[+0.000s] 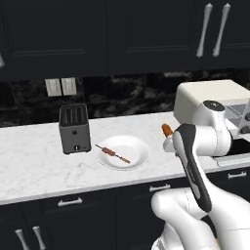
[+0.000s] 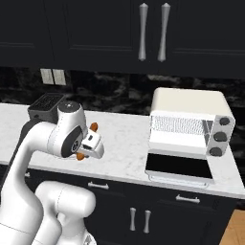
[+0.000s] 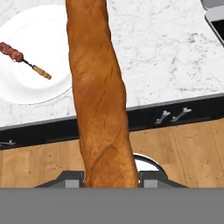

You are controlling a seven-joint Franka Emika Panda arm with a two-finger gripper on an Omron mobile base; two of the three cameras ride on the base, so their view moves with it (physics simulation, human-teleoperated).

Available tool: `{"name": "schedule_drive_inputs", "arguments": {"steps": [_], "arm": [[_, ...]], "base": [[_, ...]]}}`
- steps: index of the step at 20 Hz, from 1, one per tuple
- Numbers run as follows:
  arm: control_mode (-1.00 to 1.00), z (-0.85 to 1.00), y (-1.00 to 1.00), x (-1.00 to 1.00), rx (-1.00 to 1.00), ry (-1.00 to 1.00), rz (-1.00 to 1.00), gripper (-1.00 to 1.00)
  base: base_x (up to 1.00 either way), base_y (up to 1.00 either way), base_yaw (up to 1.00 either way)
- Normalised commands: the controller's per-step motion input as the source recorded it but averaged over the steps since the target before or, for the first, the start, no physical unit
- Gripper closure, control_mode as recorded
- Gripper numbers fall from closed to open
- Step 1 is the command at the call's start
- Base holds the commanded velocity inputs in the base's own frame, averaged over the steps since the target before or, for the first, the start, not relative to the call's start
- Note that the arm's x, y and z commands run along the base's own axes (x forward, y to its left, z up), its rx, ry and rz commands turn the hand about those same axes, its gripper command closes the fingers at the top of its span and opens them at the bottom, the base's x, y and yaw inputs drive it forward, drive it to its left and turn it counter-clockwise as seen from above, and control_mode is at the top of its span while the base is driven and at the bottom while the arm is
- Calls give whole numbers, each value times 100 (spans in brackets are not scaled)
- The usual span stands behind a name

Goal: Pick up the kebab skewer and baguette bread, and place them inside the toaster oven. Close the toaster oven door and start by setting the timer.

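My gripper [image 1: 169, 141] is shut on the baguette bread [image 3: 100, 96], holding the long orange-brown loaf in the air above the counter's front edge. One rounded end of the baguette [image 1: 167, 130] pokes up past the hand, and both ends of the baguette [image 2: 94, 127] show around the gripper [image 2: 91, 143]. The kebab skewer [image 1: 113, 154] lies on the white plate [image 1: 139, 156], left of the hand; the skewer [image 3: 24, 61] rests on that plate [image 3: 43, 30]. To the right stands the cream toaster oven [image 2: 189, 107] with its door [image 2: 178, 166] folded down open and the wire rack [image 2: 177, 125] exposed.
A dark grey two-slot toaster [image 1: 74, 128] stands left of the plate on the white marble counter [image 1: 29, 156]. Three knobs [image 2: 220, 136] sit on the oven's right side. Dark cabinets hang above, and drawer fronts [image 3: 173, 114] run below the counter edge.
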Motion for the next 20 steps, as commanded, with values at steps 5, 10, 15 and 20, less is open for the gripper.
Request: {"name": "schedule_drive_inputs", "arguments": {"steps": [5,10,15,20], "arm": [[100,0,0,0,0,0,0,100],[100,0,0,0,0,0,0,100],[100,0,0,0,0,0,0,100],[100,0,0,0,0,0,0,100]], "base": [[37,-30,0],[21,-39,0],[33,-34,0],[32,-36,0]]}}
